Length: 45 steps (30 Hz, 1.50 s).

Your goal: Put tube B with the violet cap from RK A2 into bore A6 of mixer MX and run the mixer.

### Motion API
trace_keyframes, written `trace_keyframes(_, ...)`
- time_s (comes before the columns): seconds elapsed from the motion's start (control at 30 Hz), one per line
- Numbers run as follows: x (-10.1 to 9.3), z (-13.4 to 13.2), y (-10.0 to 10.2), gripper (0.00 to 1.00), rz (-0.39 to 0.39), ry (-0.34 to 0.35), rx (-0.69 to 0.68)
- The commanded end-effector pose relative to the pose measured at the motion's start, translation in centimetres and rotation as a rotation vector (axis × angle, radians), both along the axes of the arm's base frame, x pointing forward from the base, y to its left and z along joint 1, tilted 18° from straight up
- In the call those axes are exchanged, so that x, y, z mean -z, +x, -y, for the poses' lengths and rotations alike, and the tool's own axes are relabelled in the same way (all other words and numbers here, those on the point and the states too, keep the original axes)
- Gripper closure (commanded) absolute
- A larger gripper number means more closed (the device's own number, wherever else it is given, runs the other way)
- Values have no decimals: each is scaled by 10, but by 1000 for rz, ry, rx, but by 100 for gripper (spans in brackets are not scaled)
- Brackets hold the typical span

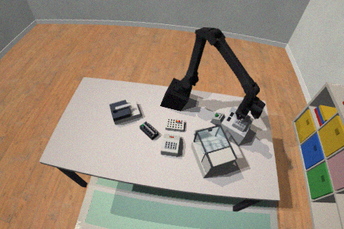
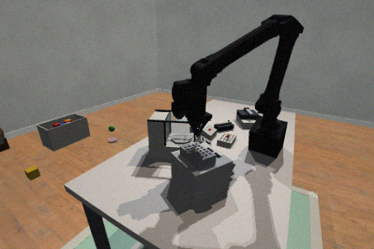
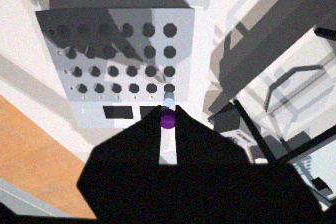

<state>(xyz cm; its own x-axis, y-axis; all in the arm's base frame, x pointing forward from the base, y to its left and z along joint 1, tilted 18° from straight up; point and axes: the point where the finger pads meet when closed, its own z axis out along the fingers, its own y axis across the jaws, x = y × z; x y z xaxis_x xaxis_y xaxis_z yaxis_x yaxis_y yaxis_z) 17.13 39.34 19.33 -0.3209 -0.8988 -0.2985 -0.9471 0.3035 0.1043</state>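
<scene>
My gripper (image 3: 168,111) is shut on tube B (image 3: 167,118). The tube's violet cap shows between the fingertips, and its pale lower end points down at the mixer MX (image 3: 121,65). The tube tip hangs right at the rightmost bore of the nearest row (image 3: 169,88); I cannot tell if it has entered. The other bores in the grey block look dark and empty. Two dark keys (image 3: 118,112) sit on the mixer's sloping front. In the top view the gripper (image 1: 241,115) is over the mixer (image 1: 237,124). In the exterior view the gripper (image 2: 198,131) is just above the mixer block (image 2: 198,153).
The glass-walled balance (image 1: 216,149) stands close beside the mixer, and its frame shows at the right of the wrist view (image 3: 285,95). A small grey box with coloured dots (image 1: 217,117) and a white rack (image 1: 175,123) lie toward the arm's base (image 1: 176,95). The table edge is near the mixer.
</scene>
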Motion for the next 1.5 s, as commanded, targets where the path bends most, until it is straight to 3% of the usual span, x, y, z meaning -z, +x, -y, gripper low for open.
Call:
trace_keyframes(0.0, 6, -6, 1, 91, -1, 0, 0)
trace_keyframes(1.47, 12, -8, -3, 91, -3, 0, -1)
